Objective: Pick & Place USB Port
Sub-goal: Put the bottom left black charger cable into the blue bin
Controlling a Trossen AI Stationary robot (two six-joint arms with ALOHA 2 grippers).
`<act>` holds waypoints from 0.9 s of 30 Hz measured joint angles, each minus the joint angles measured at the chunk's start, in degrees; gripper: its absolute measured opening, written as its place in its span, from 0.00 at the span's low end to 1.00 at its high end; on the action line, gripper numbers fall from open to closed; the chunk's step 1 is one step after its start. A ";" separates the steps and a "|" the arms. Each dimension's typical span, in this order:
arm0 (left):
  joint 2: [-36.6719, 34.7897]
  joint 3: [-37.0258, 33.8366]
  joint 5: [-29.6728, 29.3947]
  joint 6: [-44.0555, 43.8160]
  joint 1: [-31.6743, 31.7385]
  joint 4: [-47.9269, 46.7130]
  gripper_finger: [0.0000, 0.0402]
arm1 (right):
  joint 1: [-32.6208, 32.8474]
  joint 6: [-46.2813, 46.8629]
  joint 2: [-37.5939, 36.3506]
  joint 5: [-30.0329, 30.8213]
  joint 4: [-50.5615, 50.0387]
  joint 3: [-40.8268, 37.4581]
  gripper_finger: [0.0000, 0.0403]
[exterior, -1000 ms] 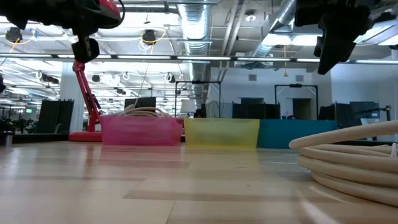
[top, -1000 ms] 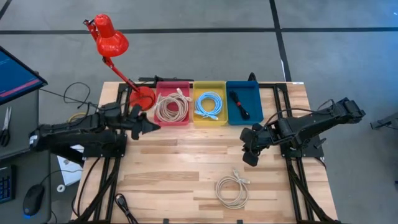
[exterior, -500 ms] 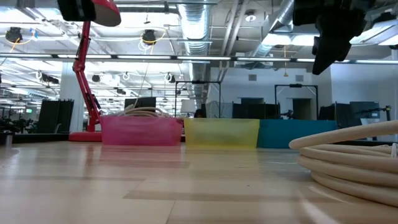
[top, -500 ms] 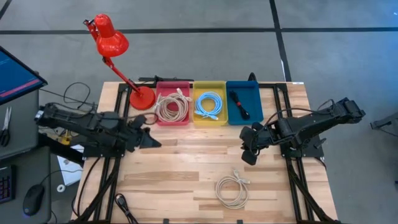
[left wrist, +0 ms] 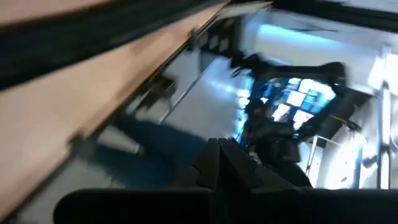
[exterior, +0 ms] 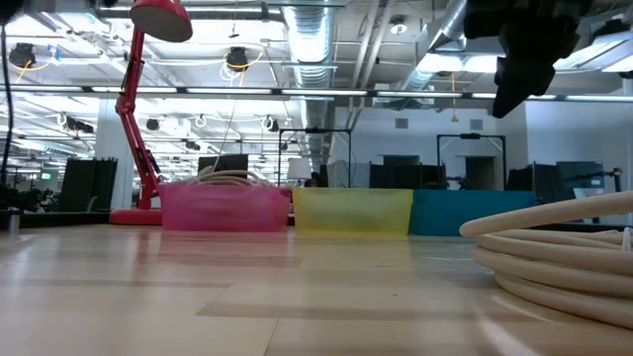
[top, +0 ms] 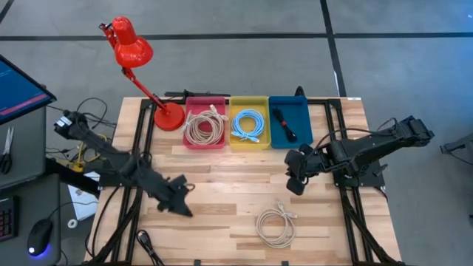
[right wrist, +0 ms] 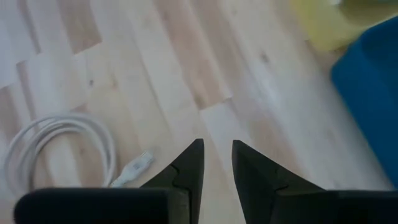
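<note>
- Wooden surface (top: 222, 185): light plank top on a black frame; it carries three bins along its far edge, a lamp at the far left corner and two loose cables near the front.
- Left arm (top: 111, 159): reaches from the left side diagonally toward the near left part of the surface; left hand (top: 182, 205) is well above the planks, fingers pressed together, holding nothing visible.
- Right arm (top: 369, 151): comes in from the right; right hand (top: 294, 183) hovers above bare planks near the blue bin, fingers (right wrist: 186, 168) a little apart with nothing between them.
- Red desk lamp (top: 133, 48): base stands just left of the pink bin, shade leaning out beyond the far left corner.
- Pink bin (top: 205, 122): leftmost of the row, holds a coiled beige cable (top: 203, 129).
- Yellow bin (top: 249, 122): middle, touching both neighbours, holds a coiled light-blue cable (top: 249, 124).
- Blue bin (top: 290, 120): rightmost, holds a dark object with a red part; what it is cannot be told.
- White USB cable (top: 276, 225): coiled flat on the surface near the front edge, right of centre, near and slightly left of the right hand, well apart from both hands; its plug (right wrist: 135, 167) shows in the right wrist view.
</note>
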 joint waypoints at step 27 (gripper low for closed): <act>8.46 6.97 28.81 -37.86 -10.82 -16.71 0.01 | -1.97 0.18 0.13 7.48 8.85 -8.07 0.19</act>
